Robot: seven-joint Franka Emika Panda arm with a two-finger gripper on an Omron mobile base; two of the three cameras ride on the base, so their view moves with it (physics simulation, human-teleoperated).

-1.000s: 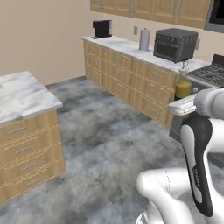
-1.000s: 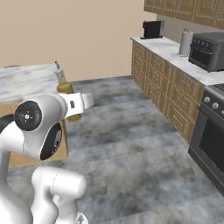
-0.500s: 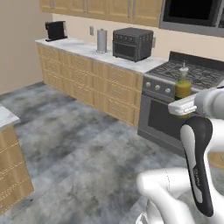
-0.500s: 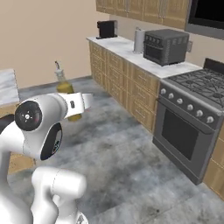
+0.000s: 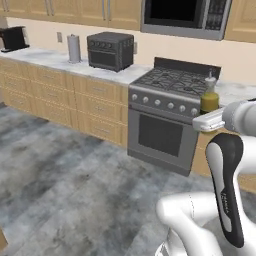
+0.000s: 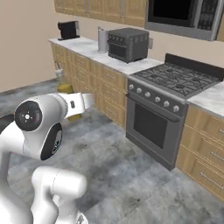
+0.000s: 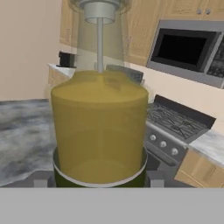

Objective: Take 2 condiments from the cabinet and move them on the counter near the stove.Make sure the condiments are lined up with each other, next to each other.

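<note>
Olive-yellow liquid is seen through the clear body of a pourer-topped condiment bottle (image 7: 99,131), filled to roughly its shoulder, with a slim tube running up to a grey cap. The bottle is held upright in the gripper (image 7: 99,180), a grey fingertip (image 7: 154,178) being pressed against each side of its base; the jaws are closed on it. In the left base view the same bottle (image 5: 209,99) is carried at the end of the white arm, raised in the air in front of the stove (image 5: 170,100) and the marble counter (image 5: 234,92) to its right, touching neither. In the right base view the bottle (image 6: 65,89) is partly hidden behind the gripper at the end of the forearm, which is extended level, forward from the shoulder.

Also recorded: a microwave (image 6: 183,17) above the stove; a dark toaster oven (image 5: 110,51), a paper towel roll (image 5: 74,48) and a black coffee machine (image 5: 12,39) on the counter run to the stove's left.
</note>
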